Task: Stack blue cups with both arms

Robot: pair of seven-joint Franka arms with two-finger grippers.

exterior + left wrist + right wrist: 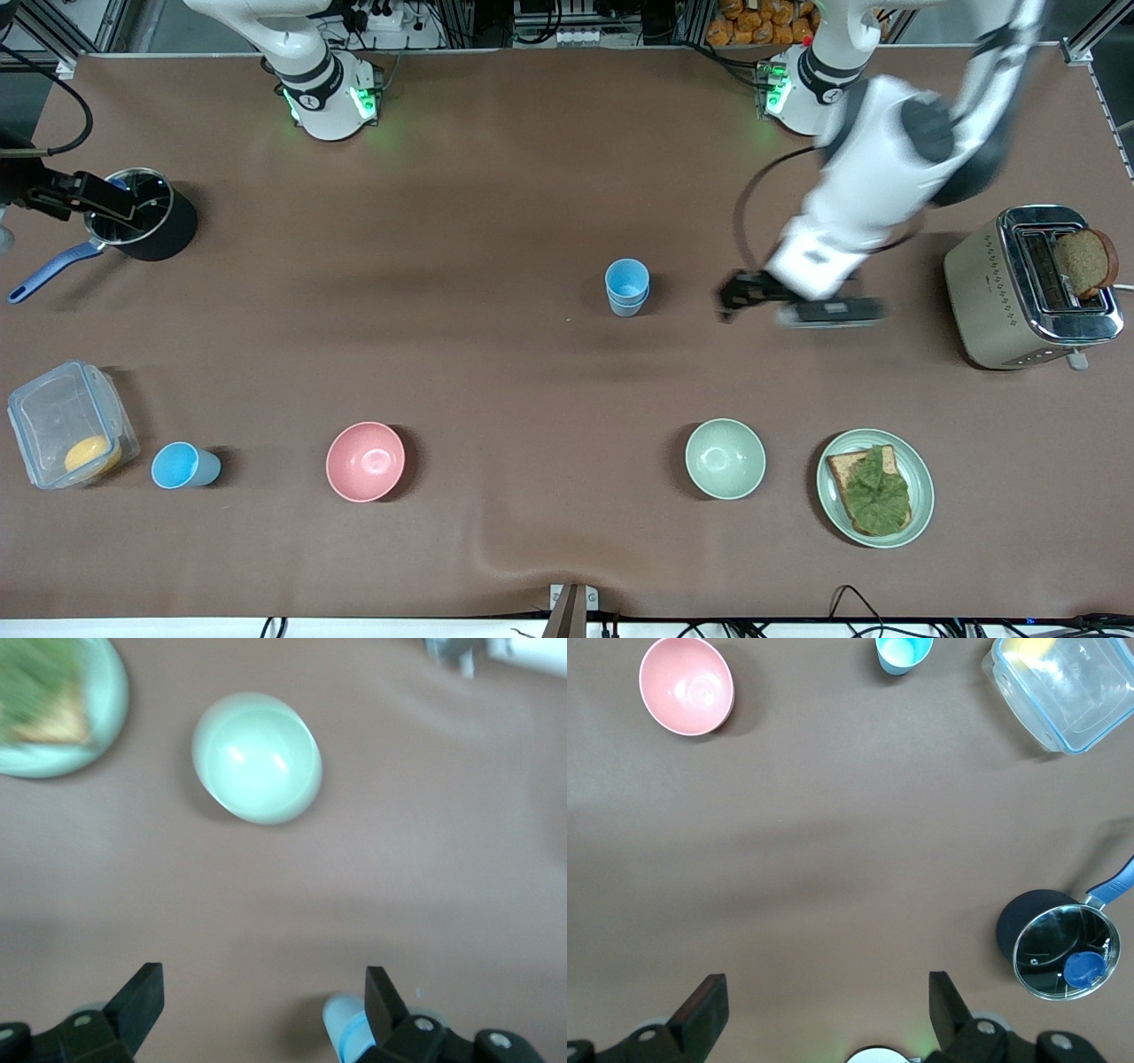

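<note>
You see two stacked light-blue plastic cups [627, 287] mid-bench; left claw [740, 294] beside them, wide open, empty. Right claw [824, 1010] likewise, over bench's back edge.

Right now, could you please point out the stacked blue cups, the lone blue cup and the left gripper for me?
stacked blue cups [627, 285]: front view, on the top cup's inside.
lone blue cup [182, 466]: front view, on its sky-blue inside.
left gripper [264, 1003]: left wrist view, midway between its open fingertips.
</note>
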